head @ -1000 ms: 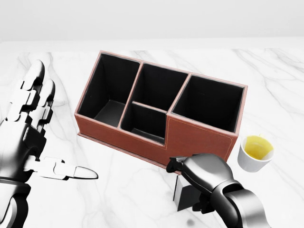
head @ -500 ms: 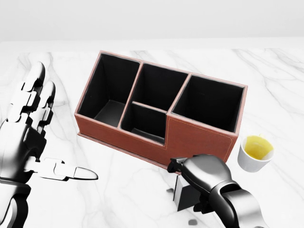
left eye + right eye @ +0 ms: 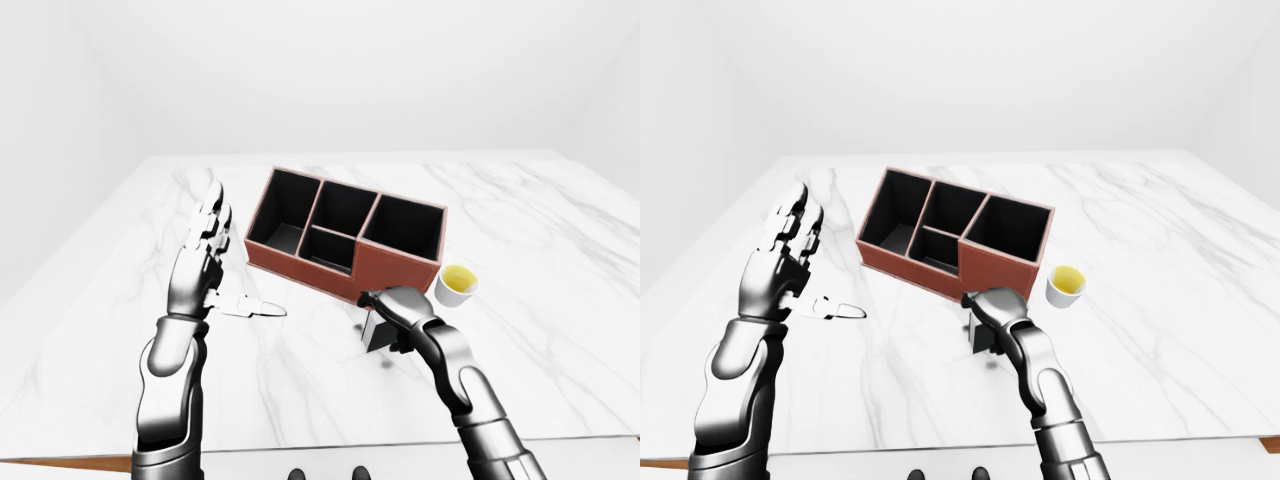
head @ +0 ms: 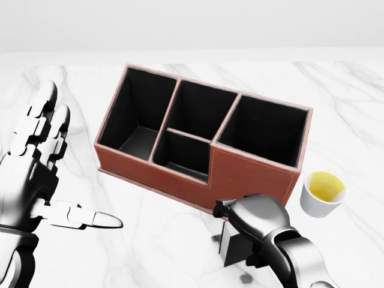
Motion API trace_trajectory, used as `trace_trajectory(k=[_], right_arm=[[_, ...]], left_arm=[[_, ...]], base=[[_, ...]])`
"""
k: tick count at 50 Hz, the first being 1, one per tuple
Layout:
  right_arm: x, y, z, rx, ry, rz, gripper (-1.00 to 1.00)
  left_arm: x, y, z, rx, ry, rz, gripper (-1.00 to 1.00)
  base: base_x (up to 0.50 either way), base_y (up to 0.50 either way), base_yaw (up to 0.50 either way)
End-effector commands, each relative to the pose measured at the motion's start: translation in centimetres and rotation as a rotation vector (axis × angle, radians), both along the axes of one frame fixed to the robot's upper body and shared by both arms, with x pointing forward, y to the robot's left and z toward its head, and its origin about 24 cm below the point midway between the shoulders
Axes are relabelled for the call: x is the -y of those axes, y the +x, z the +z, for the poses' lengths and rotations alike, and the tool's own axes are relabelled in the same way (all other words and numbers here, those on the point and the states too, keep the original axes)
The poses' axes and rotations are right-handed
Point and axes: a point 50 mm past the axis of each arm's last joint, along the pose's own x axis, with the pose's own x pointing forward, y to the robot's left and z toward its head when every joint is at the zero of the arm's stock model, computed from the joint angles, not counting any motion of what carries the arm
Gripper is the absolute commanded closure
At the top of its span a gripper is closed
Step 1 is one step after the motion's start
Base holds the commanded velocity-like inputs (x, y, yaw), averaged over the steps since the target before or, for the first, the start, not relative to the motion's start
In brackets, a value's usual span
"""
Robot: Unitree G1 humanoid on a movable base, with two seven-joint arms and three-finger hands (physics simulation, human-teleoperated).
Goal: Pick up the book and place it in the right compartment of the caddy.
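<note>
The book [image 4: 234, 248] is a small dark slab standing upright on the marble table just below the caddy's right end. My right hand [image 4: 243, 229] is open over it from above, fingers and thumb apart. The caddy [image 4: 252, 175] is a brown box with black-lined compartments; its right compartment [image 4: 264, 127] is large and empty. My left hand [image 4: 57, 168] is open with fingers spread, held left of the caddy and holding nothing. The eye views show the same layout, with the book [image 3: 378, 332] under my right hand.
A small white cup [image 4: 324, 193] with yellow liquid stands just right of the caddy and my right hand. The white marble table [image 3: 560, 260] reaches to all sides, with its near edge at the bottom of the eye views.
Almost nothing has moved. My right hand stays open around the book, its forearm shifted very slightly. My left hand has sunk a trifle.
</note>
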Motion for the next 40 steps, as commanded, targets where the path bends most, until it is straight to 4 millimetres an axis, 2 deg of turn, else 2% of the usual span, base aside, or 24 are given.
trace_trajectory(k=[1, 40], right_arm=[[0.1, 0.2, -0.3, 0.006, -0.029, -0.004, -0.29], [0.2, 0.3, -1.9, -0.025, -0.082, -0.008, -0.31]], left_arm=[[-0.1, -0.1, -0.2, -0.007, -0.003, 0.001, -1.0], [-0.4, -0.4, -0.2, -0.007, -0.009, 0.005, -1.0]], base=[[0.0, 0.0, 0.0], [0.0, 0.0, 0.0]])
